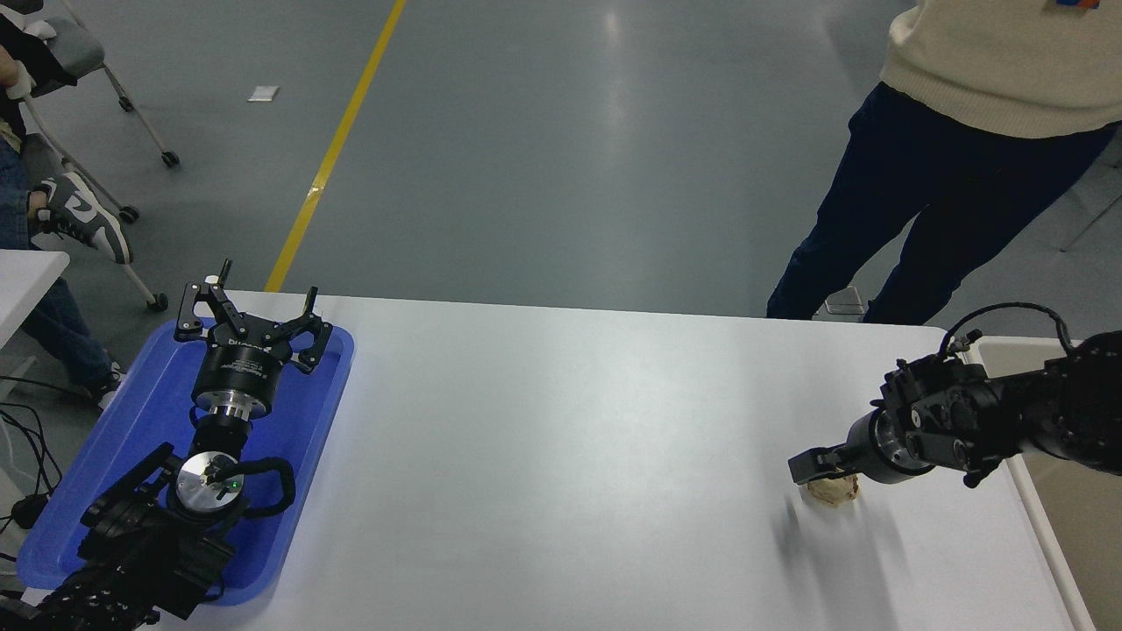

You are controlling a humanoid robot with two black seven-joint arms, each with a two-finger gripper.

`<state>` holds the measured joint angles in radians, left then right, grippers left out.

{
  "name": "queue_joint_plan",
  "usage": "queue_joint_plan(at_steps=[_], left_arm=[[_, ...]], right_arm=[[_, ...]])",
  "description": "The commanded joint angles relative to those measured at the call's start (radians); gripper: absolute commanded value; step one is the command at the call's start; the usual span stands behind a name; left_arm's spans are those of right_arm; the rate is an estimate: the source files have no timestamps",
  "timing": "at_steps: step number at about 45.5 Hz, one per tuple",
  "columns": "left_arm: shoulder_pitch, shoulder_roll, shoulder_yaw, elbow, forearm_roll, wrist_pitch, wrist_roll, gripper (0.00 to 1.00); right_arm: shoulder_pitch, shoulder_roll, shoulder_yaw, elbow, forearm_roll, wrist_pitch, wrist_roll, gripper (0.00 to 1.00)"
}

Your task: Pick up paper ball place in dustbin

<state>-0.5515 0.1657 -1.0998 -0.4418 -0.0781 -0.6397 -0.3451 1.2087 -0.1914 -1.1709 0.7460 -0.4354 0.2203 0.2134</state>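
Hovering over the paper ball (831,491), the right gripper (811,464) is seen low on the counter (561,456).
Its jaws' state cannot be told; the left gripper (250,320), jaws spread, is parked over the blue tray (131,438).

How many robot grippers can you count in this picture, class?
2. The left gripper sits over the blue tray at the table's left; the right gripper is over the paper ball near the right edge.

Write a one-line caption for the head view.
Right gripper down over the paper ball near the white table edge; left gripper parked above a blue tray.
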Motion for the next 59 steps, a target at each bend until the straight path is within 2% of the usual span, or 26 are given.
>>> queue_joint_plan(at_steps=[1, 5, 6, 10, 15, 17, 25, 36, 51, 59], left_arm=[[-0.001, 0.0, 0.0, 0.0, 0.0, 0.0, 0.0, 1.0], [-0.001, 0.0, 0.0, 0.0, 0.0, 0.0, 0.0, 1.0], [-0.001, 0.0, 0.0, 0.0, 0.0, 0.0, 0.0, 1.0], [-0.001, 0.0, 0.0, 0.0, 0.001, 0.0, 0.0, 1.0], [-0.001, 0.0, 0.0, 0.0, 0.0, 0.0, 0.0, 1.0], [-0.001, 0.0, 0.0, 0.0, 0.001, 0.0, 0.0, 1.0], [-0.001, 0.0, 0.0, 0.0, 0.0, 0.002, 0.002, 1.0], [-0.001, 0.0, 0.0, 0.0, 0.0, 0.0, 0.002, 1.0], [0.002, 0.0, -0.002, 0.0, 0.001, 0.0, 0.002, 1.0], [0.002, 0.0, -0.002, -0.002, 0.001, 0.0, 0.002, 1.0]], right_arm=[[-0.034, 0.023, 0.001, -0.022, -0.003, -0.042, -0.008, 0.45], [-0.037, 0.026, -0.004, -0.022, -0.003, -0.049, -0.008, 0.2], [-0.037, 0.026, -0.006, -0.022, -0.005, -0.049, -0.006, 0.16], [-0.037, 0.026, -0.001, -0.027, -0.003, -0.059, -0.006, 0.15], [-0.024, 0.029, -0.009, -0.024, -0.006, -0.065, 0.0, 0.07], [-0.008, 0.024, -0.018, -0.017, -0.014, -0.058, 0.004, 0.0], [0.142, -0.045, -0.076, 0.078, -0.066, -0.042, 0.009, 0.0], [0.469, -0.14, -0.162, 0.349, -0.094, -0.032, 0.011, 0.0], [0.81, -0.224, -0.188, 0.46, -0.172, 0.206, 0.012, 0.0], [0.971, -0.234, -0.207, 0.484, -0.18, 0.33, 0.012, 0.0]])
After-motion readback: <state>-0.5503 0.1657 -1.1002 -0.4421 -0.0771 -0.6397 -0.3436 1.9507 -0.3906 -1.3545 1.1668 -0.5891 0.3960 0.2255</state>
